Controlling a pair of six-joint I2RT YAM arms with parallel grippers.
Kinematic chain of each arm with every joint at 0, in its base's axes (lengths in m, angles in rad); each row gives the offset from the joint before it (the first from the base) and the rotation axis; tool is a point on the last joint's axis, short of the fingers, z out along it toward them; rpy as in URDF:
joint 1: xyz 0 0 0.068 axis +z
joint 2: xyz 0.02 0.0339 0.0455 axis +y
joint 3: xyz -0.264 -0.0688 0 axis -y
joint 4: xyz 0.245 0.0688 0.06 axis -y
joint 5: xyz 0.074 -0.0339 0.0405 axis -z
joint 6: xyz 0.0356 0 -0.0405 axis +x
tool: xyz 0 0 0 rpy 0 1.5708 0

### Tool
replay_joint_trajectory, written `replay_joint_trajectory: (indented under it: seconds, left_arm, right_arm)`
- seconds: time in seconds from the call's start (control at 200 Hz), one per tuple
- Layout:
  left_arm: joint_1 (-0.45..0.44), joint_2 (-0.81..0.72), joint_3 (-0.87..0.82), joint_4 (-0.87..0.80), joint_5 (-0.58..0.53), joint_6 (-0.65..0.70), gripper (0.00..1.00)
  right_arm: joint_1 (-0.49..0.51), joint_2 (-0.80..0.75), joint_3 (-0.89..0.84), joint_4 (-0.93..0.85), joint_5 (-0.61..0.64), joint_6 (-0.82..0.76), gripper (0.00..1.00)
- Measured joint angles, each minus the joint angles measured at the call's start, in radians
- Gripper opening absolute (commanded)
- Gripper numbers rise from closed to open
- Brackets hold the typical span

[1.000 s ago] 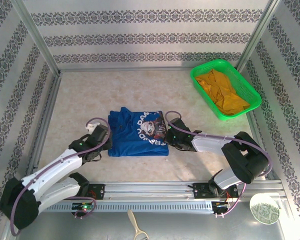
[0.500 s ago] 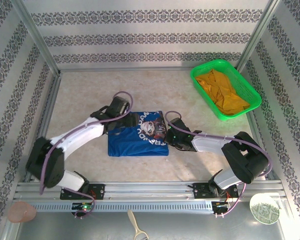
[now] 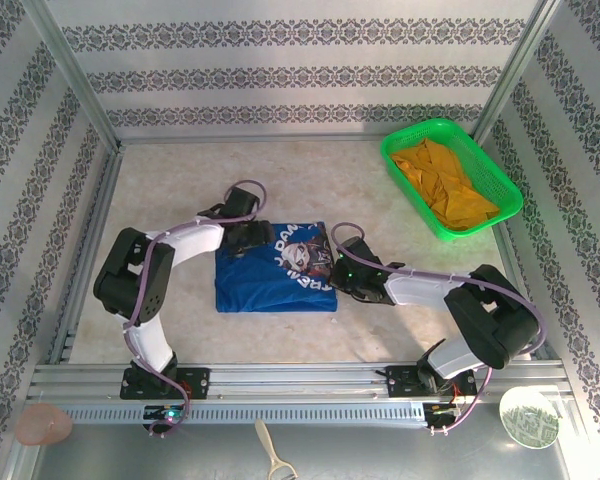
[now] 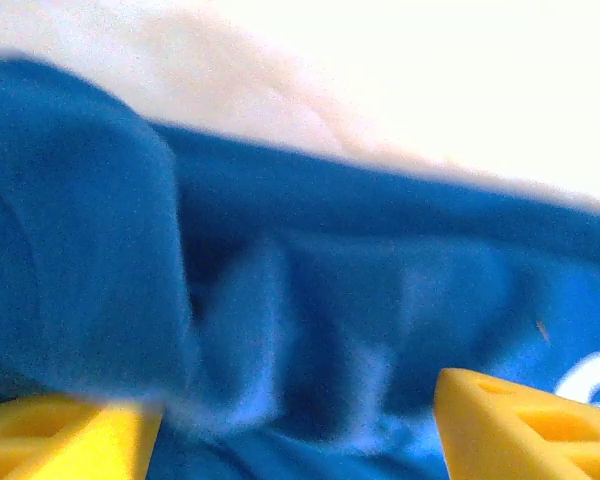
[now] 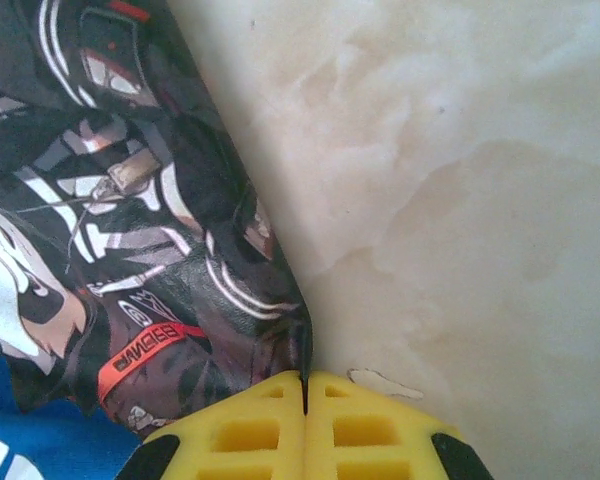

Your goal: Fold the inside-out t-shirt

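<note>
though folded square, t-shirt (image 3: 270, 285): nearly done, smoothing remains
left gripper (image 4: 300, 420): wide, cloth between, ungripped
right gripper (image 5: 305, 385): clamped on shirt edge

Laboratory robot cell — aluminium frame (image 3: 75, 75) enclosing patterned wall panels (image 3: 280, 80); mounting rail (image 3: 300, 378) along the table's (image 3: 180, 190) near edge.
</note>
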Motion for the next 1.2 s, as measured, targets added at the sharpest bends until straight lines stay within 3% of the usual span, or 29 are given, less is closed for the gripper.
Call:
replay_joint_trajectory:
  seconds: [0.13, 0.265, 0.34, 0.46, 0.56, 0.664, 0.789, 0.844, 0.939, 1.044, 1.139, 1.204]
  left_arm:
    - [0.053, -0.055, -0.023, 0.003, 0.0, -0.006, 0.75]
    - [0.038, -0.239, -0.145, 0.033, 0.026, -0.057, 0.76]
    - [-0.013, -0.363, -0.248, 0.072, 0.039, -0.119, 0.76]
    - [-0.177, -0.481, -0.405, 0.153, 0.032, -0.24, 0.77]
    - [-0.267, -0.467, -0.495, 0.222, 0.027, -0.322, 0.77]
    - [-0.261, -0.391, -0.518, 0.266, 0.008, -0.35, 0.78]
    - [-0.19, -0.277, -0.426, 0.325, 0.018, -0.315, 0.78]
    - [-0.15, -0.212, -0.361, 0.333, 0.043, -0.281, 0.78]
    - [-0.082, -0.065, -0.188, 0.316, 0.102, -0.187, 0.78]
    - [-0.029, 0.121, 0.079, 0.24, 0.157, -0.046, 0.8]
    - [0.005, 0.248, 0.332, 0.14, 0.202, 0.066, 0.83]
    - [0.019, 0.27, 0.446, 0.074, 0.223, 0.121, 0.84]
  right_arm:
    - [0.0, -0.021, -0.019, -0.003, 0.009, 0.008, 0.0]
    - [0.0, -0.036, -0.03, -0.01, 0.023, 0.011, 0.0]
    - [0.0, -0.046, -0.034, -0.02, 0.034, 0.019, 0.0]
    - [0.0, -0.069, -0.051, -0.031, 0.054, 0.033, 0.0]
    - [0.0, -0.098, -0.074, -0.039, 0.071, 0.048, 0.0]
    - [0.004, -0.15, -0.113, -0.047, 0.083, 0.072, 0.0]
    - [0.069, -0.259, -0.194, -0.068, 0.121, 0.14, 0.0]
    - [0.127, -0.313, -0.232, -0.073, 0.139, 0.182, 0.1]
    - [0.277, -0.389, -0.281, -0.086, 0.18, 0.27, 0.37]
    - [0.388, -0.461, -0.284, -0.137, 0.217, 0.339, 0.45]
    - [0.407, -0.552, -0.266, -0.254, 0.235, 0.34, 0.49]
    - [0.336, -0.625, -0.22, -0.334, 0.237, 0.292, 0.52]
